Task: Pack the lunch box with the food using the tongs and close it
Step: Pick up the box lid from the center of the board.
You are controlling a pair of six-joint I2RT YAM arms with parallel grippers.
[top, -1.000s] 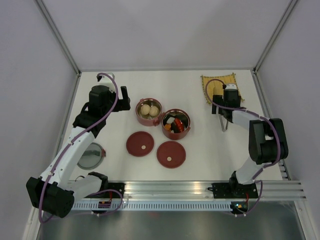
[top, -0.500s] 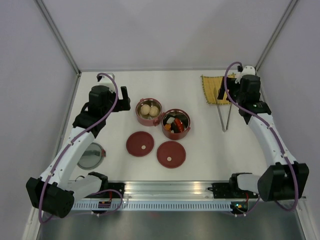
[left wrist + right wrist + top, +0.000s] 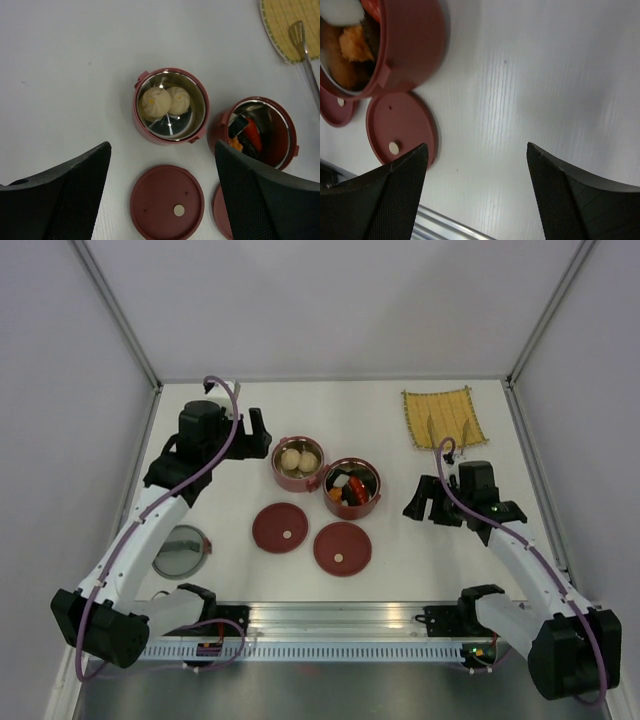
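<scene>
Your left gripper hangs at 9 o'clock of the ball bowl, jaws spread wide with nothing between them. Your right gripper is at 3 o'clock of the mixed bowl, near it but apart. Its jaws are wide too and hold nothing.

Both bowls are uncovered. The mixed bowl is just beside the ball bowl, at its 4 o'clock. Two balls lie touching in the ball bowl. Orange, red, black and white bits are in the mixed bowl.

The left lid lies flat on the table at 6 o'clock of the ball bowl. The right lid is at 6 o'clock of the mixed bowl, just beside the other lid. Both have knobs up.

Tongs: the tips rest on the mat at 2 o'clock of the bowls, arms trailing off it toward 6. The joined end is hidden behind your right arm.

A steel dish sits at 8 o'clock, by the left arm.
</scene>
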